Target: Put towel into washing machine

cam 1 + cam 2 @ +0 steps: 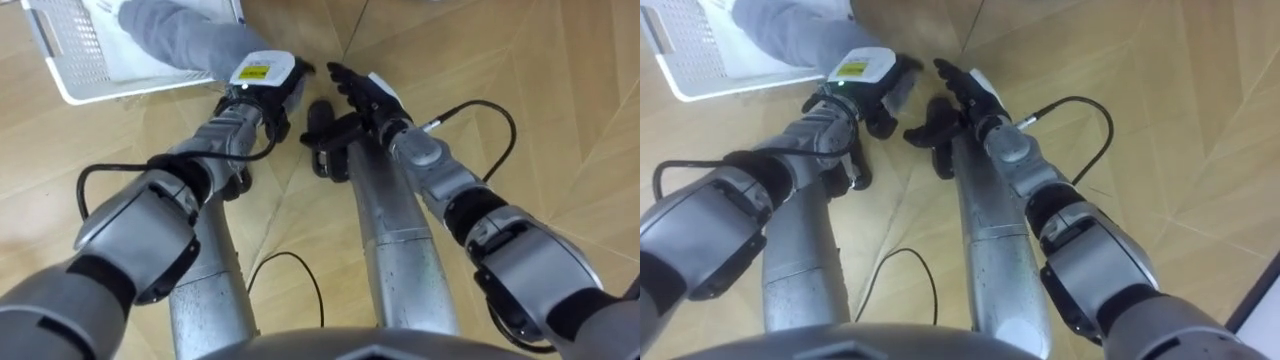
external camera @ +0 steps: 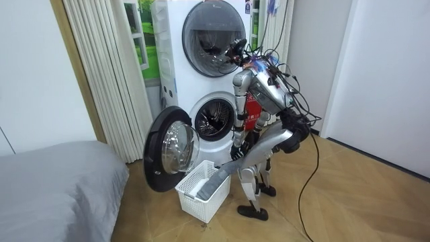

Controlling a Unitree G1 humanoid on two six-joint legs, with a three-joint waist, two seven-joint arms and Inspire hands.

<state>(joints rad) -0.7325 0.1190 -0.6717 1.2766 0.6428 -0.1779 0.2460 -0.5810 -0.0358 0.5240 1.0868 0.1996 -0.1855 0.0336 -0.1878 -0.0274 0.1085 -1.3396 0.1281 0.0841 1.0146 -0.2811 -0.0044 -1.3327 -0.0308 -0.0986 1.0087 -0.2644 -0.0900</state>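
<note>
The towel (image 1: 190, 40) was plain grey, soft and thick, gathered into a long rumpled band. Its far end lay in a white slatted basket (image 1: 68, 55) at the far left of the eye views. Its near end reached out over the basket's rim to the left hand (image 1: 262, 85), whose fingers were still wide open and just starting to close about it. Just to the right, the right hand (image 1: 362, 92) hung over the wooden floor (image 1: 560, 120) with its fingers loosely straight, released and holding nothing.

In the room view, a grey bed (image 2: 54, 188) lay at the left, with a pale pleated curtain (image 2: 101, 74) behind it. The washing machine (image 2: 195, 91) had its round door (image 2: 171, 154) swung wide to the room view's left and its drum mouth showing. A second machine (image 2: 208, 30) was stacked on top of it. The basket sat on the floor below the open door, between the door and the robot. The robot stood bent forward just right of the basket.

The towel's long axis ran from far left in the basket to near right at the hand. In the room view it sloped upward toward the hand.
</note>
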